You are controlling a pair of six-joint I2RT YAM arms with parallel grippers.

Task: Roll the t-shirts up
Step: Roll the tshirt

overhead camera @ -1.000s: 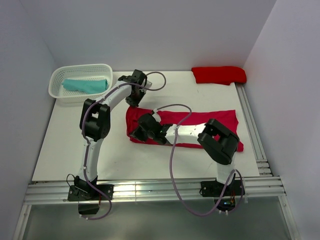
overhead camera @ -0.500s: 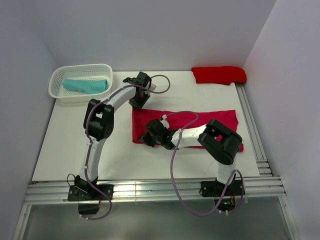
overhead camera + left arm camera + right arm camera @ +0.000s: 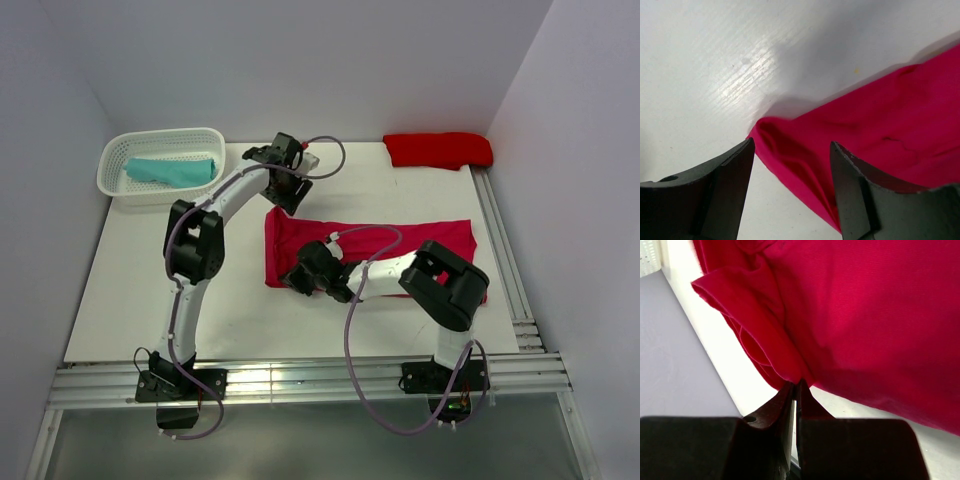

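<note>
A large raspberry-red t-shirt (image 3: 400,245) lies spread across the middle of the table. My left gripper (image 3: 288,198) hangs open at its far left corner. In the left wrist view that corner (image 3: 790,150) lies between the two dark fingers (image 3: 730,190), loose and ungripped. My right gripper (image 3: 297,277) is at the shirt's near left edge, shut on a fold of the red cloth (image 3: 785,360). A teal bundle (image 3: 170,171) lies in the basket. A scarlet bundle (image 3: 438,150) sits at the far right of the table.
The white lattice basket (image 3: 160,135) stands at the far left corner. Metal rails (image 3: 505,260) run along the right side and the near edge of the table. Grey walls close in the left, back and right.
The left gripper has opened and let go of the shirt's far left corner, shifting slightly right. The right gripper has drawn the shirt's left edge a little to the right.
</note>
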